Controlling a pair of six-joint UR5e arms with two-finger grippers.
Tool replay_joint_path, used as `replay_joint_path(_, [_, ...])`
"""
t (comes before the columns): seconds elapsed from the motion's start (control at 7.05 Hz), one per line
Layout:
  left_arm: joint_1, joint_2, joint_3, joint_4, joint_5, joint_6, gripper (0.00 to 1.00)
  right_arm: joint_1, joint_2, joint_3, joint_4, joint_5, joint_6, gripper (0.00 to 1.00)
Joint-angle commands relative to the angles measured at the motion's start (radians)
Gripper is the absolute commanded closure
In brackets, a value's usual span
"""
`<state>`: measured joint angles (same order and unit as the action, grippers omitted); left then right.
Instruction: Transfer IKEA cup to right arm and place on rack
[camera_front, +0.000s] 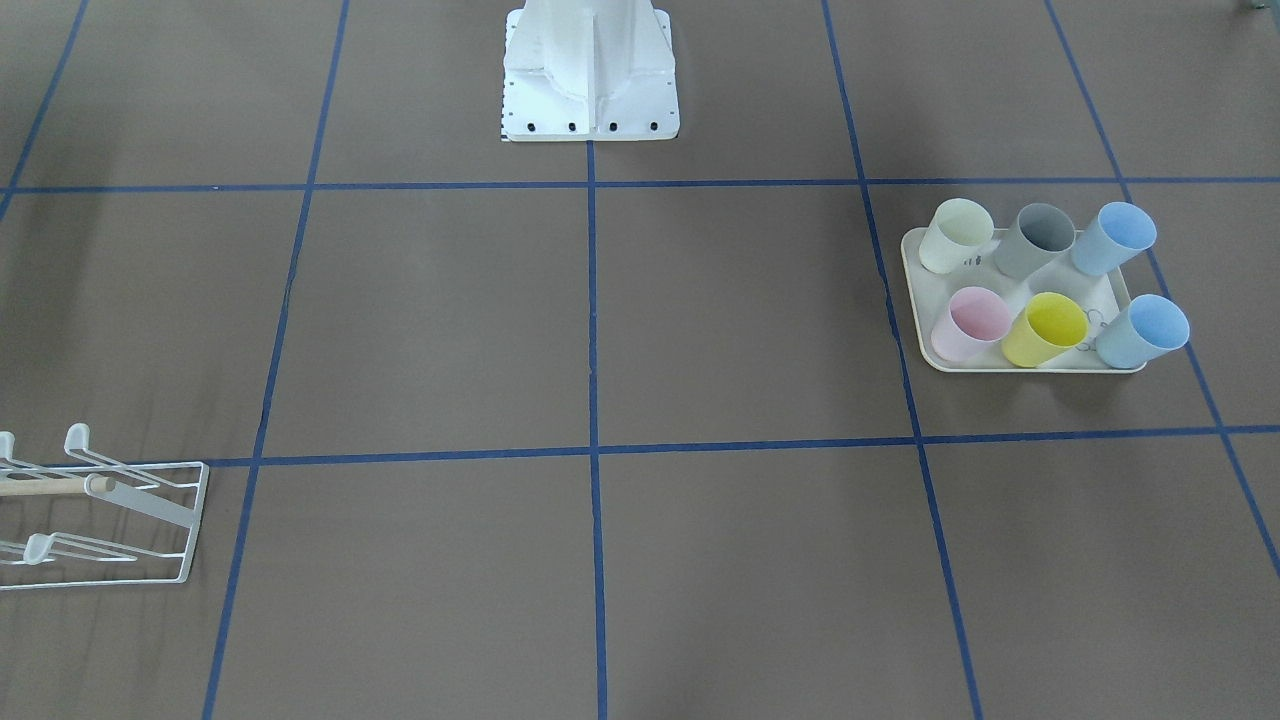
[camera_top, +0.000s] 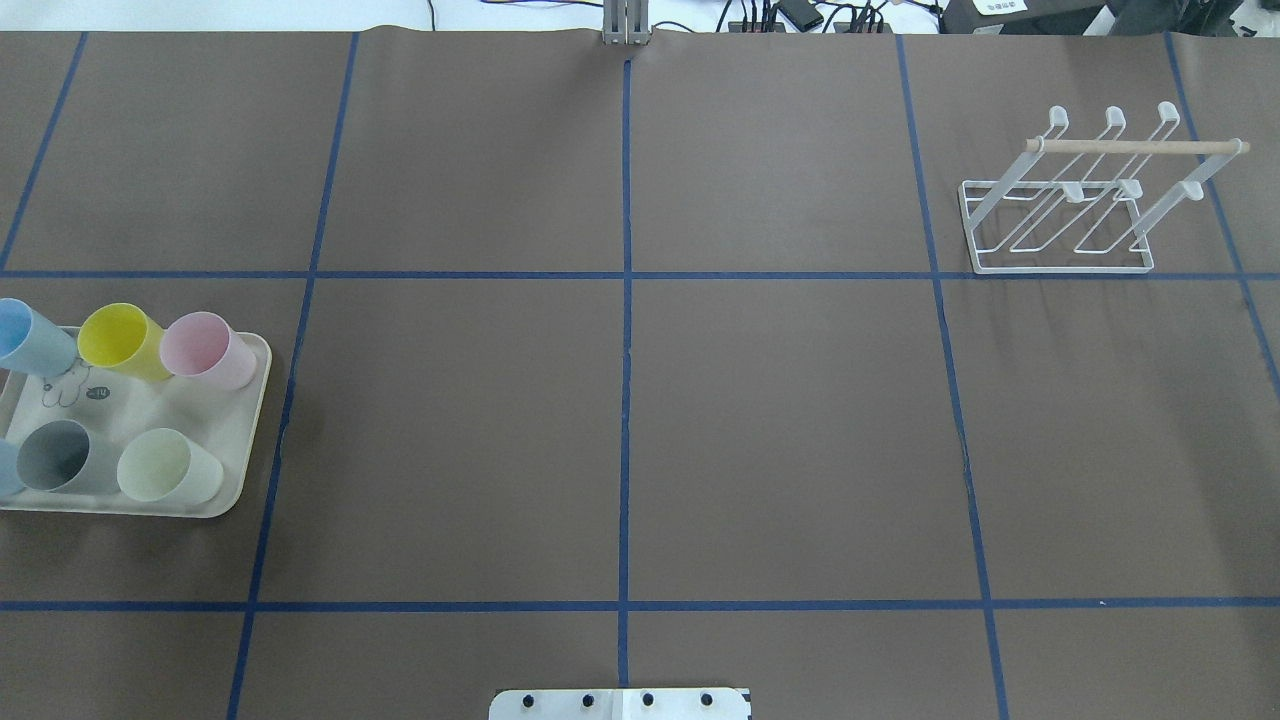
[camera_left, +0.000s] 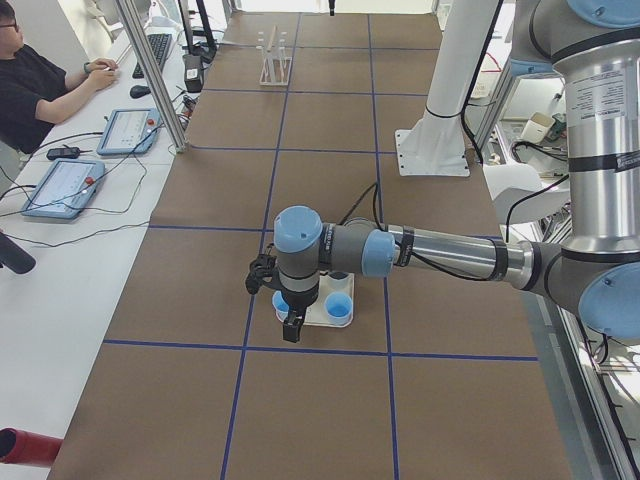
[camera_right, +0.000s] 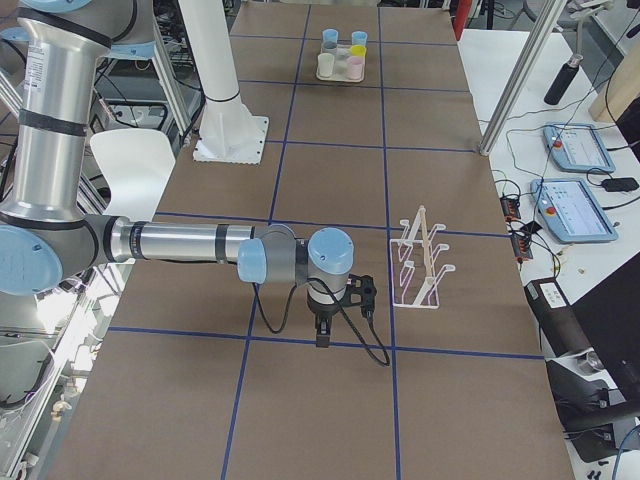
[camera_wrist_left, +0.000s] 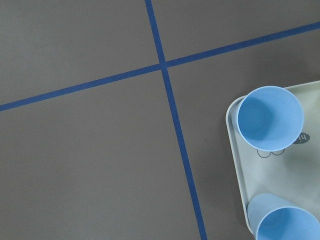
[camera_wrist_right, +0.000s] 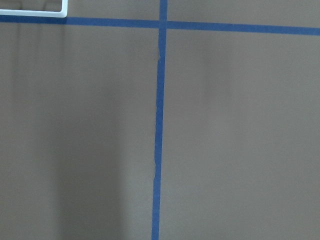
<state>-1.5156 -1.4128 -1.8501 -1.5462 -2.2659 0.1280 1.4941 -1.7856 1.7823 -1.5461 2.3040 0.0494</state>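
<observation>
Front-facing view showed a cream, round-cornered plastic tray (camera_front: 915, 290) on the brown paper-covered table (camera_front: 740, 320), carrying six pastel plastic cups (camera_front: 1045, 330), mouths up. A white wire rack with a wooden rod (camera_front: 150, 500) stood well apart, at the table's other end.

Overhead view placed the tray at the left edge and the rack far right.

Left side view: the silver-grey left arm (camera_left: 450, 255) held the black two-finger left gripper (camera_left: 291, 325) above the cups; how far it was open could not be told.

Right side view: the silver-grey right arm (camera_right: 180, 242) held the black right gripper (camera_right: 322, 335) near the rack, its opening equally unclear.

Left wrist view showed two blue cups (camera_wrist_left: 270, 117) on the tray.

Right wrist view caught one rack corner.
</observation>
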Motion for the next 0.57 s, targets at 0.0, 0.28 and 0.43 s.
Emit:
replay_joint_path(0.0, [0.0,-0.005,-0.003,0.0,-0.001,0.002,0.0,0.0,0.0,0.012,0.004,-0.005,0.006,0.0])
replay_joint_path(0.28, [0.003,0.0,-0.035,0.008,0.005,0.004,0.0,0.002,-0.006,0.057,-0.002,-0.002,0.003,0.0])
replay_joint_path(0.43, [0.005,0.0,-0.035,0.006,0.009,0.002,0.0,0.002,-0.009,0.057,-0.003,-0.002,0.003,0.0])
